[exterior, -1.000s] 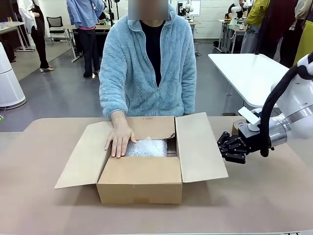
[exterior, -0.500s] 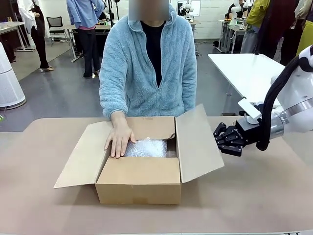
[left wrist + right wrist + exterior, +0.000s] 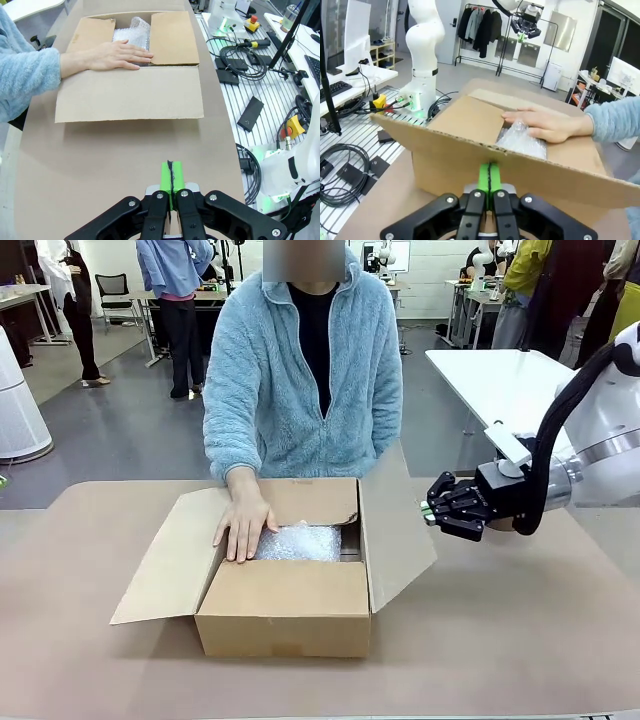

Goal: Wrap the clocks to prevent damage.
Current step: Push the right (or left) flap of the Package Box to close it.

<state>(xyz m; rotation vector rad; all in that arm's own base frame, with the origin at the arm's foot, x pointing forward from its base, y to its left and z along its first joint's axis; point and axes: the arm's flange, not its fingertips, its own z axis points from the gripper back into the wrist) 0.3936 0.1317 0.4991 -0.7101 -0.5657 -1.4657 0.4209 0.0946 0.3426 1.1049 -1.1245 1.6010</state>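
The clocks (image 3: 298, 541) are already wrapped. They show as one whitish bundle of bubble wrap, and it lies inside the brown carton (image 3: 285, 625) in the middle of the desk (image 3: 520, 640). So I judge the wrapping itself as done, and the packing into the carton as done too.

What is left, as I judge it, is to close the carton. The right flap (image 3: 395, 530) stands tilted up, not yet folded over the opening. The right pincer (image 3: 428, 510) is clenched with nothing between its pads, and its tips are at the outer face of this flap, touching it or just beside it. The left flap (image 3: 130, 100) lies spread outward, clear of the desk. The near flap (image 3: 285, 585) seems to be folded in over part of the opening.

The person's hand (image 3: 243, 525) rests flat at the left part of the opening, partly on the bundle.

The left pincer (image 3: 171, 176) is clenched and empty, above bare desk and well apart from the carton.
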